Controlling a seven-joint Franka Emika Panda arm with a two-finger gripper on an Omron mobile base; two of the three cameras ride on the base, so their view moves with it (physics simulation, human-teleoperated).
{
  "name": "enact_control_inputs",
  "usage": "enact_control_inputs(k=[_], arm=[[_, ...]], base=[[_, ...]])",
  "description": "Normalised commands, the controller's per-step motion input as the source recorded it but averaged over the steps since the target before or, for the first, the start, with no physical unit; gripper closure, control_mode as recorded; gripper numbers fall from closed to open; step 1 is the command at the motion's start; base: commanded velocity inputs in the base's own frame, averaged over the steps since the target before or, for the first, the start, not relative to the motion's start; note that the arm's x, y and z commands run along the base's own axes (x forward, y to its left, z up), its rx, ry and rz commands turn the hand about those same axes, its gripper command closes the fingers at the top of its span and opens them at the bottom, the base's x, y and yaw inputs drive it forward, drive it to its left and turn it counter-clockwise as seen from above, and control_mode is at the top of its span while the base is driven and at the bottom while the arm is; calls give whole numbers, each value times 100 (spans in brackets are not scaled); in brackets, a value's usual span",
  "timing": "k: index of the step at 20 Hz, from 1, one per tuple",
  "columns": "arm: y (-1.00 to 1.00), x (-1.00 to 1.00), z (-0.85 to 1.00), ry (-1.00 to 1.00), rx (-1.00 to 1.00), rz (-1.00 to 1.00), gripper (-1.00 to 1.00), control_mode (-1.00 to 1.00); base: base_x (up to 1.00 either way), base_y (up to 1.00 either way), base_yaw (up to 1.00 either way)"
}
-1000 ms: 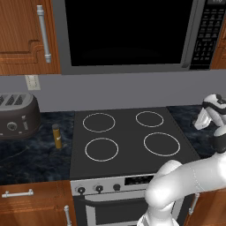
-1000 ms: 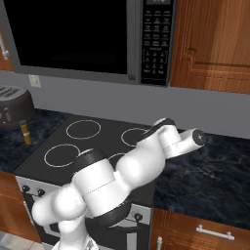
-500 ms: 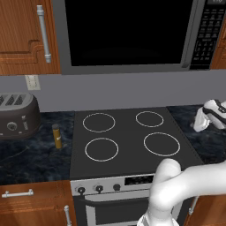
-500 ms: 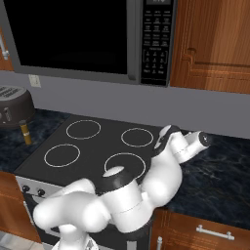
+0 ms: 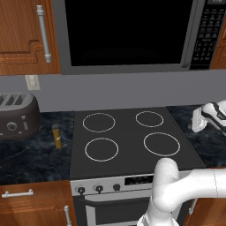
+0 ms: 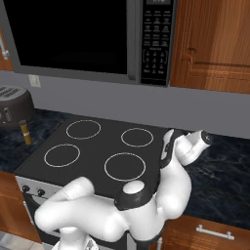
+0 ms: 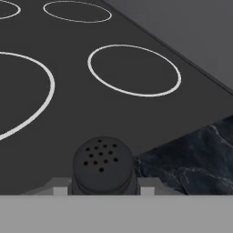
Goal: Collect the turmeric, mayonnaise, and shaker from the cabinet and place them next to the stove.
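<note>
A dark shaker (image 7: 102, 166) with a perforated top sits between my fingertips, and my gripper (image 7: 103, 187) is shut on it. The gripper (image 5: 197, 125) hangs low over the dark counter at the right edge of the stove (image 5: 128, 137), with the hand (image 6: 190, 145) tilted towards the back right burner. In the hand view the stove (image 7: 113, 91) and the marbled counter (image 7: 191, 164) lie just beyond the shaker. The turmeric (image 5: 57, 136) stands upright on the counter left of the stove, and again as the turmeric (image 6: 23, 133). The mayonnaise is out of view.
A black microwave (image 5: 128, 35) hangs above the stove, with closed wooden wall cabinet doors (image 5: 22, 35) to either side. A dark toaster (image 5: 17, 114) stands at the far left of the counter. Base cabinet handles (image 6: 215, 232) show below the counter.
The hand has come down and a little rightwards towards the counter at the stove's right edge, and the arm's elbow has sunk lower. The turmeric has not moved.
</note>
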Motion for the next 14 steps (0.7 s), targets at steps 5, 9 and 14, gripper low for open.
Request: enact_control_inputs(k=[5, 9, 14], arm=[[-19, 19, -28, 0, 0, 9, -100, -100], [-27, 0, -23, 0, 0, 8, -100, -100], [-19, 0, 0, 0, 0, 5, -100, -100]], base=[[0, 0, 0], [0, 0, 0], [0, 0, 0]])
